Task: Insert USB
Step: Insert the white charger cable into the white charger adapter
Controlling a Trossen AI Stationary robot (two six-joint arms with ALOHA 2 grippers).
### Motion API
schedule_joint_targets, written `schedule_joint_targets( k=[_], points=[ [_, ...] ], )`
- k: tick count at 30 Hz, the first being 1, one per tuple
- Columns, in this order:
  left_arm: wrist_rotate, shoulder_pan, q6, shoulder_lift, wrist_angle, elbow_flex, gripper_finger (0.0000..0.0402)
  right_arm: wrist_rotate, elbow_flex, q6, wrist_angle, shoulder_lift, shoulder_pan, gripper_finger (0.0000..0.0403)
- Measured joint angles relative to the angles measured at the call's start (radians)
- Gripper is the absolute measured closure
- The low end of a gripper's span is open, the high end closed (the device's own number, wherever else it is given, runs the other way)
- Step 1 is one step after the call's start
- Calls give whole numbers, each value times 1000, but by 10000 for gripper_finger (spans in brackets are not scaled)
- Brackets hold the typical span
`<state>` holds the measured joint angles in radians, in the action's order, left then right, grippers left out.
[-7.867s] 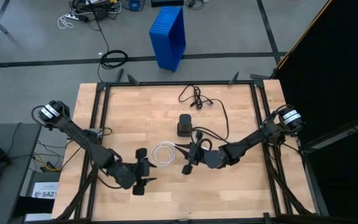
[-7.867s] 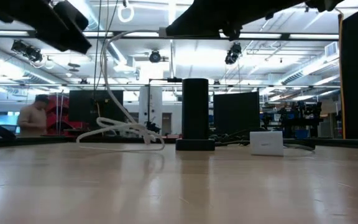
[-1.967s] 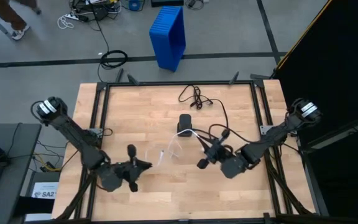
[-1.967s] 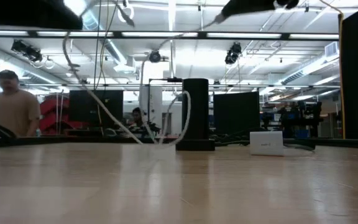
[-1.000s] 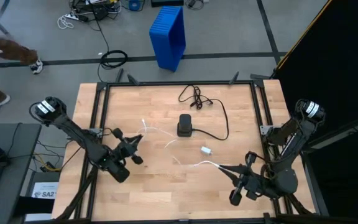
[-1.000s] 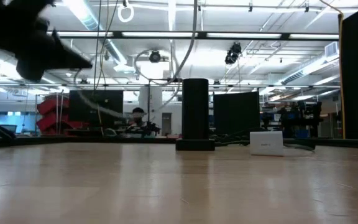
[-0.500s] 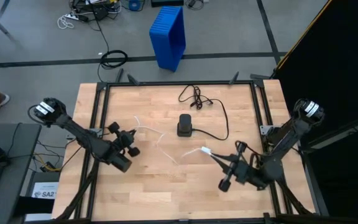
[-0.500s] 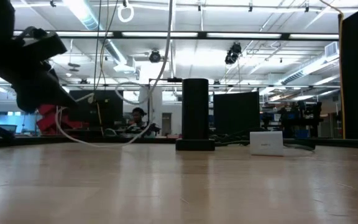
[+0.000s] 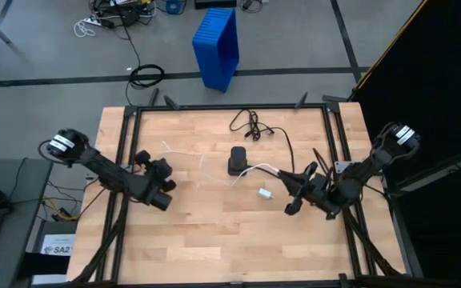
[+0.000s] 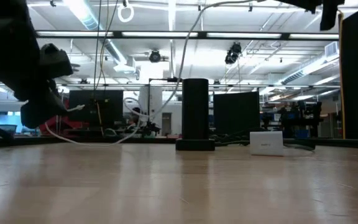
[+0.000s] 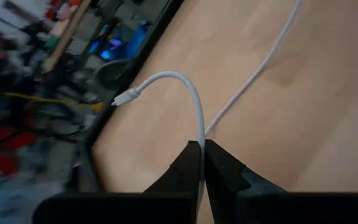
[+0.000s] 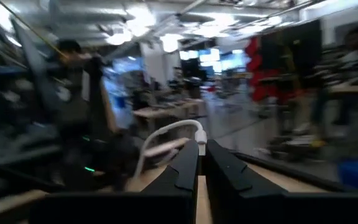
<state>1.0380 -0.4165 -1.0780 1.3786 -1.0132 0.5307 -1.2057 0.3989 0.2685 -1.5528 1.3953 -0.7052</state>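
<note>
The USB (image 9: pixel 256 168) is a thin white cable strung between my two grippers, both shut on it. My left gripper (image 9: pixel 166 166) is at the table's left. A short stretch with a small plug end (image 11: pixel 120 98) sticks out beyond its fingers. My right gripper (image 9: pixel 293 181) hangs right of the black box (image 9: pixel 238 160), high above the table in the low view (image 10: pixel 316 7). From there the cable (image 10: pixel 182 68) sags past the box toward the tabletop, then rises to the left gripper (image 10: pixel 45 93). My left gripper pinches the cable (image 11: pixel 201 138) between its two fingertips, a short way back from the small plug end. The free end arcs up clear of the table, and the long stretch (image 11: pixel 263 59) trails away over the wood. My right gripper pinches the cable's other end (image 12: pixel 200 140) between its fingertips, lifted high. The cable curves away slack from the fingers.
The black box stands upright at mid-table, its thick black cord (image 9: pixel 250 124) coiled toward the far edge. A small white adapter (image 9: pixel 265 192) lies right of the box. A black frame (image 9: pixel 230 106) rims the table. A blue crate (image 9: pixel 217 44) stands on the floor beyond.
My right gripper has swung right, away from the black box and slightly toward the far edge, rolling its wrist, carrying its cable end. My left gripper has drawn back toward the table's left and far edge and turned. The cable now hangs in front of the box.
</note>
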Motion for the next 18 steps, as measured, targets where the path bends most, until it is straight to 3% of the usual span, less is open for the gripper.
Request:
schedule_joint_targets(
  k=[5,9,13,18],
  points=[
    [-1,34,34,23,-37,17,401,-13,-39,-47,4,-8,15,403],
    [-70,36,221,23,29,17,385,-23,-40,-43,31,-8,21,403],
    [-176,36,393,23,144,28,333,-34,-40,-43,48,-8,25,403],
    [-303,35,443,21,102,109,247,-48,-40,-40,65,-8,28,403]
  ],
)
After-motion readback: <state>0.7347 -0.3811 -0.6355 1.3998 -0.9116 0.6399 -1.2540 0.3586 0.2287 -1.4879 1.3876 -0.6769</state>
